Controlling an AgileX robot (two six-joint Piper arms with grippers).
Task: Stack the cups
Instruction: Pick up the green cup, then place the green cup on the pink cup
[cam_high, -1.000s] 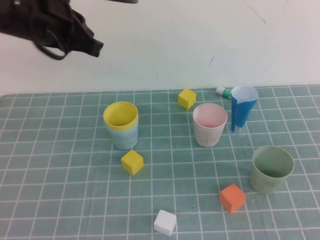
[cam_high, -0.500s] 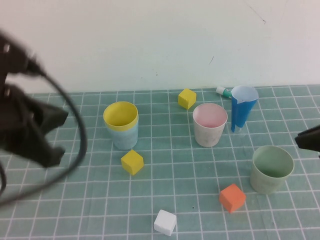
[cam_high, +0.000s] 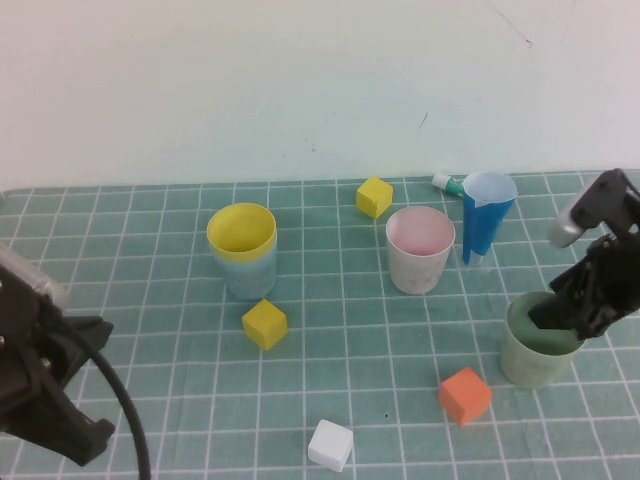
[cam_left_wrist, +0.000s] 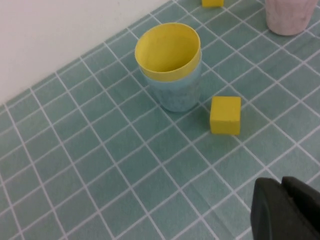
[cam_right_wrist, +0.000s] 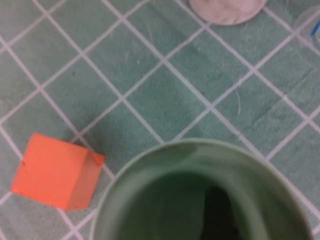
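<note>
A yellow cup (cam_high: 241, 229) sits nested in a light blue cup (cam_high: 250, 274) at the left middle; both also show in the left wrist view, yellow cup (cam_left_wrist: 168, 50) over blue cup (cam_left_wrist: 175, 95). The pale pink cup (cam_high: 420, 250) stands upright in the middle. At the right stands the pale green cup (cam_high: 537, 355). My right gripper (cam_high: 550, 312) hangs over its rim, open, with one finger (cam_right_wrist: 217, 212) inside the green cup (cam_right_wrist: 165, 200); the other finger is hidden. Low at the near left, my left gripper (cam_high: 70, 385) is shut and empty, fingers (cam_left_wrist: 270, 210) together.
A tall dark-blue cone cup (cam_high: 486, 225) stands to the right of the pink cup, with a small green-white object (cam_high: 447, 182) beside it. Cubes lie about: yellow (cam_high: 374, 197) at the back, yellow (cam_high: 264, 323) by the blue cup, orange (cam_high: 464, 395) near the green cup, white (cam_high: 330, 444) in front.
The left arm swung from the far upper left down to the near left. The right arm came in from the right to the green cup's rim and its jaws opened.
</note>
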